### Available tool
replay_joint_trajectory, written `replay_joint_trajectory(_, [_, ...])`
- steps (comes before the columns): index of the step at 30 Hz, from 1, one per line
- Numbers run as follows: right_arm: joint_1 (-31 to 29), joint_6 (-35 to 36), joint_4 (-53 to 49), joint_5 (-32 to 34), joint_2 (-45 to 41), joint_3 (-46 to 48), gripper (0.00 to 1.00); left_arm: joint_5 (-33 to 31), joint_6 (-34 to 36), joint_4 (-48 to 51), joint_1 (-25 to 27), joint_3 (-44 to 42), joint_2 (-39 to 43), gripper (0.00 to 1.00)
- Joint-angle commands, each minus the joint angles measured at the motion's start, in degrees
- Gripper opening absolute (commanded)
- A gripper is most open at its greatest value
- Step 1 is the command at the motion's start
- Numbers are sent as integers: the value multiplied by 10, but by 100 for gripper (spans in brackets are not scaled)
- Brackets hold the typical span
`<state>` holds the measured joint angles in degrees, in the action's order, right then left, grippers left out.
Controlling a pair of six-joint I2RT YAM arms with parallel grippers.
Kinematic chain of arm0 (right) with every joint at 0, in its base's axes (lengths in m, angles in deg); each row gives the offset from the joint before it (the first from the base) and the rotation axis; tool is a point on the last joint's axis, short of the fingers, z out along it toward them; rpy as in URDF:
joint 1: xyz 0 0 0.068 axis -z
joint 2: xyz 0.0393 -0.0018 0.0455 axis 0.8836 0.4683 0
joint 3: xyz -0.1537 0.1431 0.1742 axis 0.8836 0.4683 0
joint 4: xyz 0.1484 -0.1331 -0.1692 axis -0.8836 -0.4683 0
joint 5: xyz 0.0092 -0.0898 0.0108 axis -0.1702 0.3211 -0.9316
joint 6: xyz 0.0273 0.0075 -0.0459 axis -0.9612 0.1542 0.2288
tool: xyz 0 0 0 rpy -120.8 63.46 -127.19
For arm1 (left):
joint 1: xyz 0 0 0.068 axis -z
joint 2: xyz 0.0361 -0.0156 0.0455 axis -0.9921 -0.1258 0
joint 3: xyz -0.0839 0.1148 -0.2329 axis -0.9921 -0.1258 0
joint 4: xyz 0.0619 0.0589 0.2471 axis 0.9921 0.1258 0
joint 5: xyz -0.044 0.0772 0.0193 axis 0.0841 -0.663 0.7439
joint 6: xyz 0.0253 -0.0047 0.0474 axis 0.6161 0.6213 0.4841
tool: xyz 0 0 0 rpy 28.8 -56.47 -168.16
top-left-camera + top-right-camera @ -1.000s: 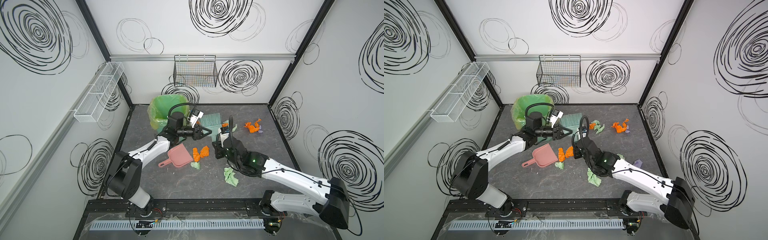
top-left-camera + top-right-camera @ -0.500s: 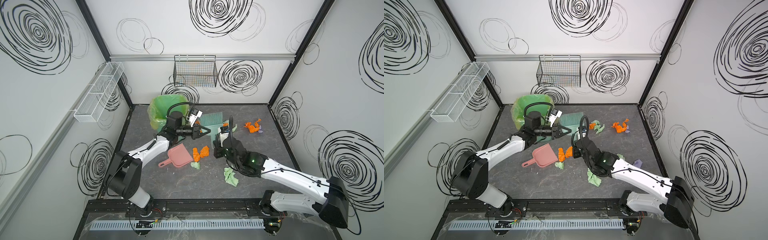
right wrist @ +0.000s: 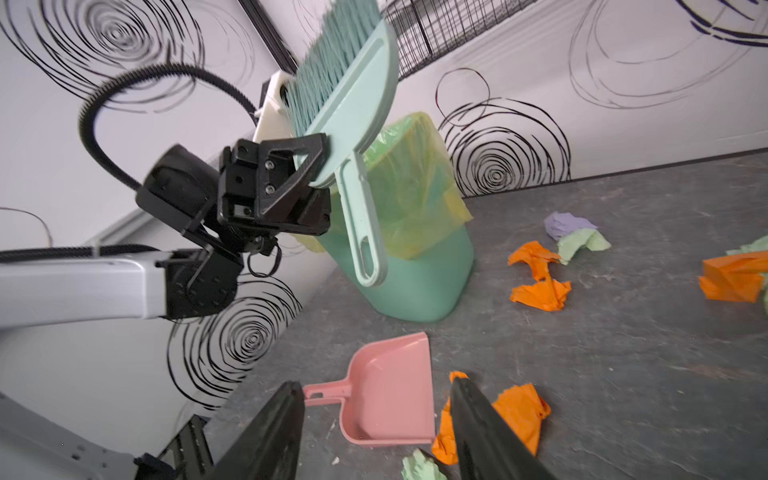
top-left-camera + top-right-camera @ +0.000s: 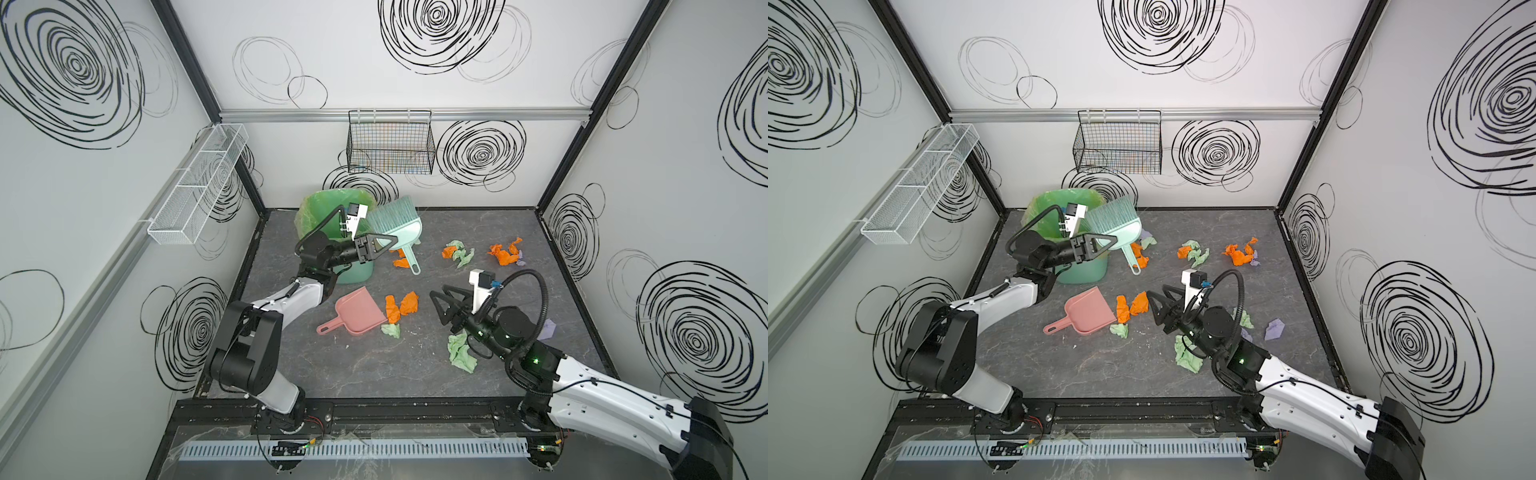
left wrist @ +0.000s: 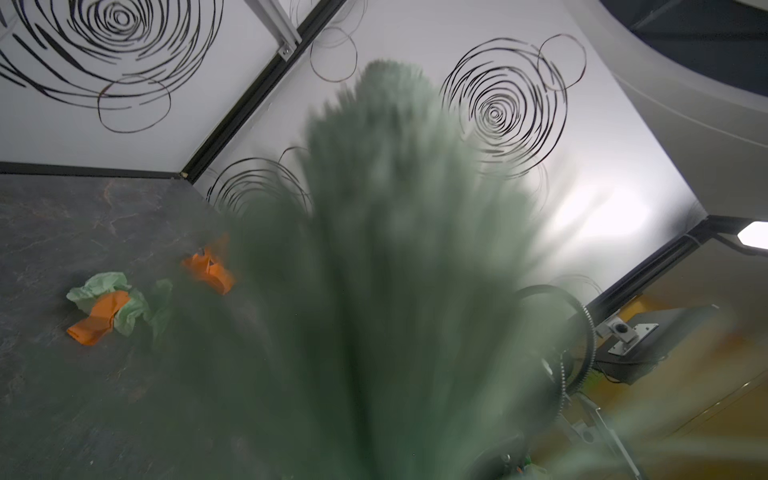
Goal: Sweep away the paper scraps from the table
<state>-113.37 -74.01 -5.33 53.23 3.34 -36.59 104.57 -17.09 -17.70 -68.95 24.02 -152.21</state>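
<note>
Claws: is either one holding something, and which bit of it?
The left claw grips the brush at the base of its head, by the handle. The right claw is open, holding nothing.

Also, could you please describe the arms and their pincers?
The left arm and right arm have white link shells and black joints. The left pincer and right pincer are matte black, with hollow triangular fingers. A white camera bracket tops each wrist, fed by a looping black ribbed cable. A green light glows on the right arm.
</note>
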Motion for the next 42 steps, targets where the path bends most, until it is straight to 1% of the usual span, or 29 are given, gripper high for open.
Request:
replay_joint_trajectory(1, [16, -57, 167, -48, 15, 14, 62, -22, -102, -152, -5, -21, 22, 0])
replay_joint_trajectory(4, [18, -73, 256, -65, 63, 18, 63, -46, -50, -88, 4, -42, 59, 0])
replay_joint_trajectory(7, [18, -83, 316, -82, 119, -2, 63, -78, 21, 1, 17, -56, 103, 0])
replay_joint_trajectory(9, [18, -94, 360, -96, 162, -20, 62, -96, 50, 40, 22, -59, 125, 0])
replay_joint_trajectory(14, [17, -115, 441, -117, 245, -56, 61, -105, 37, 36, 24, -62, 137, 0])
replay_joint_trajectory(18, [17, -134, 507, -130, 293, -76, 55, -111, 37, 33, 24, -73, 136, 0])
replay_joint_trajectory(30, [21, -182, 608, -134, 385, -125, 37, -118, 36, 21, 23, -86, 131, 0])
replay_joint_trajectory(35, [28, -217, 659, -139, 427, -148, 29, -119, 36, 20, 23, -88, 130, 0])
replay_joint_trajectory(42, [29, -239, 713, -138, 472, -166, 24, -114, 34, 15, 23, -90, 132, 0])
